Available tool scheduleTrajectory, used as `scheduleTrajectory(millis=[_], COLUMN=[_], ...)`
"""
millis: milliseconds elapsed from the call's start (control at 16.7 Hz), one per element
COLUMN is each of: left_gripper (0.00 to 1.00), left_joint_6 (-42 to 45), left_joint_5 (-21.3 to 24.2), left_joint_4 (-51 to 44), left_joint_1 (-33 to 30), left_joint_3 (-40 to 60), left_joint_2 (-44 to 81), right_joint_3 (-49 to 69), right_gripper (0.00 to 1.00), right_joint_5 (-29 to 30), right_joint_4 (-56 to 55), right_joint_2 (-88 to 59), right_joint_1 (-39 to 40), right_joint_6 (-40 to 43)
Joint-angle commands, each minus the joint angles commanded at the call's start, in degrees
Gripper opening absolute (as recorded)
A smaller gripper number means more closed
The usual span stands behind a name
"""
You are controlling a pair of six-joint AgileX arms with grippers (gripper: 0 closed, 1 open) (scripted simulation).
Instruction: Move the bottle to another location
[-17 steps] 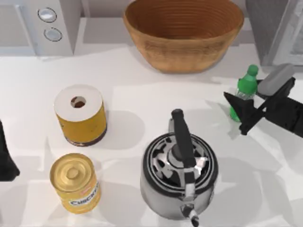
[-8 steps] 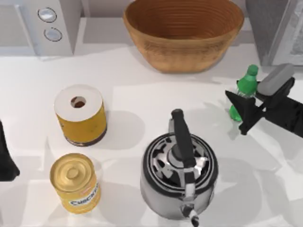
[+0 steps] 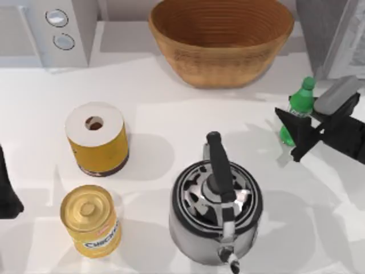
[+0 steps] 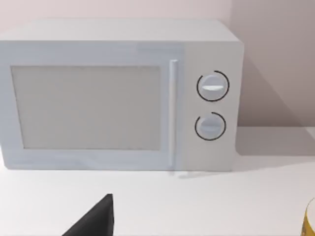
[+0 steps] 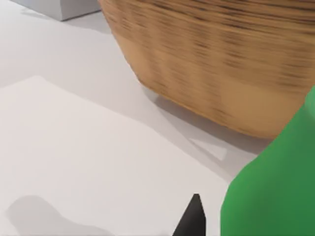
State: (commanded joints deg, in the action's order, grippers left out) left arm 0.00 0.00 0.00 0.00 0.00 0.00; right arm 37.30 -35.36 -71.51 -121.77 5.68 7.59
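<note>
1. Top view – the green soda bottle [image 3: 299, 108] stood upright at the frame's right edge, right of the kettle [image 3: 215, 208], below the wicker basket [image 3: 221, 40].
2. The right gripper [image 3: 302, 131] was closed around its lower body – grasp apparently made.
3. Relocating and setting it down remained, I judged.
4. The left gripper [image 3: 8, 188] sat parked at the left edge, fingers unclear.

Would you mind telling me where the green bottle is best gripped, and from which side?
Grip the bottle around its straight middle, below the tapering shoulder and cap. It stands upright near the table's right edge, so a level, sideways approach from the right suits it best. The right claw is already there. The left claw is parked.
</note>
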Motion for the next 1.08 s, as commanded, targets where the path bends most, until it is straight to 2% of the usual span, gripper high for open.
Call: scheduleTrajectory(millis=[240, 540, 720, 900, 1080], left_gripper=[1.0, 1.0, 1.0, 1.0, 1.0], left_joint_6=[0.0, 0.0, 0.0, 0.0, 0.0], left_joint_5=[0.0, 0.0, 0.0, 0.0, 0.0], left_joint_4=[0.0, 0.0, 0.0, 0.0, 0.0], left_joint_1=[0.0, 0.0, 0.0, 0.0, 0.0], left_joint_3=[0.0, 0.0, 0.0, 0.0, 0.0], left_joint_2=[0.0, 0.0, 0.0, 0.0, 0.0], right_joint_3=[-4.2, -8.9, -10.2, -10.8, -10.9], right_gripper=[0.0, 0.0, 0.0, 0.0, 0.0], right_joint_5=[0.7, 0.6, 0.4, 0.6, 0.7], right_joint_4=[0.1, 3.2, 5.4, 6.7, 6.7], right_joint_2=[4.4, 11.4, 15.3, 17.3, 17.3], right_joint_1=[-8.6, -28.7, -38.1, -42.1, -42.2], right_joint_6=[-0.7, -1.1, -0.8, -0.7, -0.7])
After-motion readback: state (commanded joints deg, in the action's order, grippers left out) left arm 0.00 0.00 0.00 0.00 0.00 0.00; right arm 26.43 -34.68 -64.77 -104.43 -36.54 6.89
